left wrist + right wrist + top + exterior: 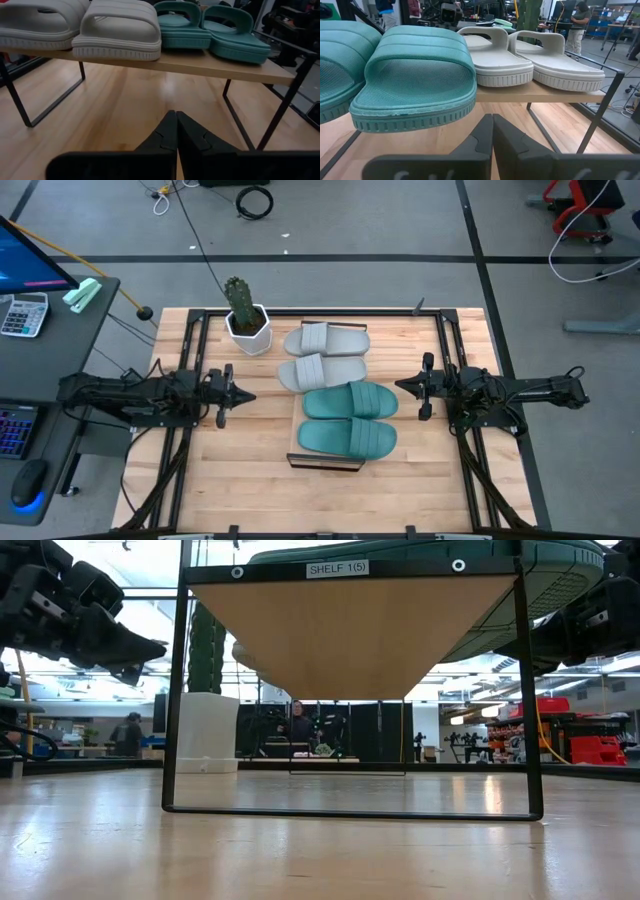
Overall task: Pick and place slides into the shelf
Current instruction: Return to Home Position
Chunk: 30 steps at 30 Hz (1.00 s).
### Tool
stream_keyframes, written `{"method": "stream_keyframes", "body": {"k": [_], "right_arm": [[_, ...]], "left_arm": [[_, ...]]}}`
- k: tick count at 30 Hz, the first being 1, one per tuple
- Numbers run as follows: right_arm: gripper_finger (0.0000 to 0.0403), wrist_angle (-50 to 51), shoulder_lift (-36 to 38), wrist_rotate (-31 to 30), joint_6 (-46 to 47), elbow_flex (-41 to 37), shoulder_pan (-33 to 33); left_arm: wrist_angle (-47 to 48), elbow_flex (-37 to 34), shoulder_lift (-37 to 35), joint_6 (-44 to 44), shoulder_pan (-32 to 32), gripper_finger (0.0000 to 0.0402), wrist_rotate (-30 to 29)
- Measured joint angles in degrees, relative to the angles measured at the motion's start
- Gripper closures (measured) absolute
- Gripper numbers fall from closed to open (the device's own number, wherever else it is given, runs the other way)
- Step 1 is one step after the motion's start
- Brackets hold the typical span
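Observation:
Two light grey slides (325,355) and two teal-green slides (348,419) lie sole-down in a row on the shelf (296,430), a light-wood board on dark metal legs in the middle of the table. The left wrist view shows the grey slides (118,27) and teal slides (234,31) on the board (200,62). My left gripper (243,396) is shut, left of the shelf, pointing at it and touching nothing. My right gripper (403,384) is shut, right of the shelf, also touching nothing. Each wrist view shows its own fingers closed together, left gripper (176,131), right gripper (492,131).
A potted cactus (243,315) in a white pot stands on the table just beyond the shelf's far left corner. A side desk with a calculator (22,313) and keyboard lies off the table's left. People stand in the room beyond (298,723).

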<state>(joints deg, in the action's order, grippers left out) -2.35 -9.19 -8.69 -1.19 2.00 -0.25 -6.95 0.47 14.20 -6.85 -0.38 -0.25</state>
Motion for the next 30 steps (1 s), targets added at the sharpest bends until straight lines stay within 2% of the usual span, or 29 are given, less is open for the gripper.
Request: {"method": "stream_keyframes", "body": {"k": [7, 12, 18, 22, 30], "right_arm": [[0.0386, 0.0, 0.0, 0.0, 0.0, 0.0, 0.0], [0.0386, 0.0, 0.0, 0.0, 0.0, 0.0, 0.0], [0.0386, 0.0, 0.0, 0.0, 0.0, 0.0, 0.0], [0.0386, 0.0, 0.0, 0.0, 0.0, 0.0, 0.0], [0.0386, 0.0, 0.0, 0.0, 0.0, 0.0, 0.0]], "left_arm": [[0.0, 0.0, 0.0, 0.0, 0.0, 0.0382, -0.6], [0.0, 0.0, 0.0, -0.4, 0.0, 0.0388, -0.6], [1.2, 0.0, 0.0, -6.6, 0.0, 0.0394, -0.6], [2.2, 0.0, 0.0, -11.0, 0.0, 0.0382, -0.6], [3.5, 0.0, 0.0, -11.6, 0.0, 0.0361, -0.6]]}}
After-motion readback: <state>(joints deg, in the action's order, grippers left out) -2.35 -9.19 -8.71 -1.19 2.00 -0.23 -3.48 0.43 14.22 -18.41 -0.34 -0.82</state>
